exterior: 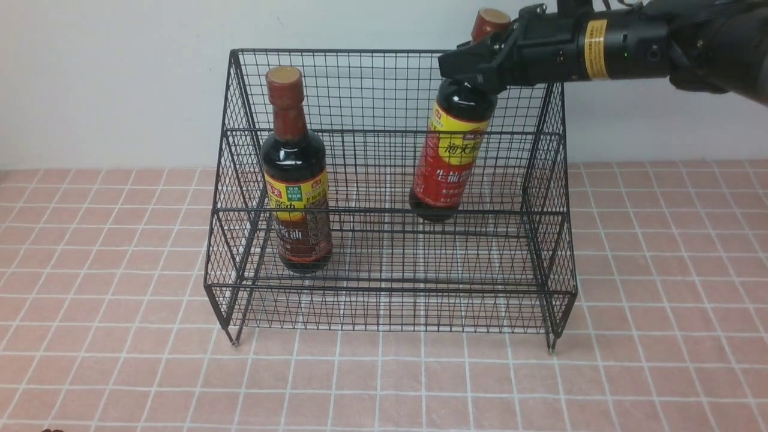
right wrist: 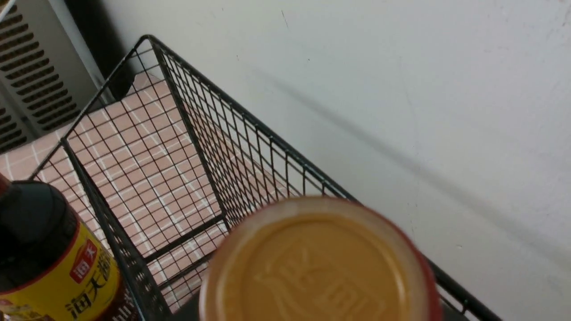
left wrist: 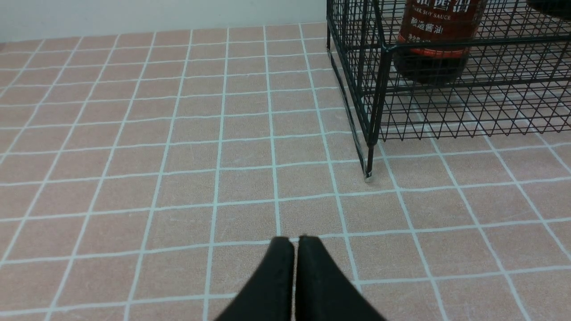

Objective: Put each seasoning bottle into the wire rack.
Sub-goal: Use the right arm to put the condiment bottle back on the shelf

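Two bottles sit within the wire rack (exterior: pixel 390 288). The yellow-and-brown bottle (exterior: pixel 298 198) stands upright on the lower tier, left side. The right gripper (exterior: pixel 478 65) is clamped on the neck of the yellow-and-red bottle (exterior: pixel 450 162), which is tilted over the upper tier on the right side; base contact unclear. The left gripper (left wrist: pixel 295 241) has its fingers pressed together over the tiled tabletop (left wrist: pixel 134 178).

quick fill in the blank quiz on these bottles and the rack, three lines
1. The right gripper holds the red-label bottle by its ____.
2. The brown-label bottle stands ____ in the lower tier of the rack.
3. The left gripper is shut and holds ____.

Missing words: neck; upright; nothing
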Motion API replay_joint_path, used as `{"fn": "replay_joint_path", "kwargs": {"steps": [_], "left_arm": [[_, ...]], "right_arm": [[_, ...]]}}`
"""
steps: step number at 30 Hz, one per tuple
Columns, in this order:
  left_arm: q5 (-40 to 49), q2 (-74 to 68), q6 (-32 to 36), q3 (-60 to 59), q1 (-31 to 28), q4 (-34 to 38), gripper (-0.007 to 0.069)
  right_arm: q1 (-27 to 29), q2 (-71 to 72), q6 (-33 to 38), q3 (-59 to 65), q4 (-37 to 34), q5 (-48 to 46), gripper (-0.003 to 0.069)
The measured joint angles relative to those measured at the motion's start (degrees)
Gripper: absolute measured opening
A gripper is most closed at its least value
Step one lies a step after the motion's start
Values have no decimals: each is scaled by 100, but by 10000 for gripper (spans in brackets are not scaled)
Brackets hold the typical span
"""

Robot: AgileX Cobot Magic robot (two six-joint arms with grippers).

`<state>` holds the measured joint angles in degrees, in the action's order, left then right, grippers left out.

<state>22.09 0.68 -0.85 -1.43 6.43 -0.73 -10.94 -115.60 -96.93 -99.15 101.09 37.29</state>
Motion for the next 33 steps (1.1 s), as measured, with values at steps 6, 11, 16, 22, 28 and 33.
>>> {"fn": "replay_joint_path", "kwargs": {"steps": [6,11,16,22,28,33], "left_arm": [[0,0,0,0,0,0,-7],[0,0,0,0,0,0,-7],[0,0,0,0,0,0,-7],[0,0,0,0,0,0,-7],[0,0,0,0,0,0,-7],[0,0,0,0,0,0,-7]], "right_arm": [[-5,187,422,12,0,-189,273],[-18,199,674,12,0,60,273],[-62,199,960,12,0,110,273],[-62,95,1034,12,0,110,272],[-62,-27,1040,12,0,105,272],[-62,-27,1040,12,0,86,272]]}}
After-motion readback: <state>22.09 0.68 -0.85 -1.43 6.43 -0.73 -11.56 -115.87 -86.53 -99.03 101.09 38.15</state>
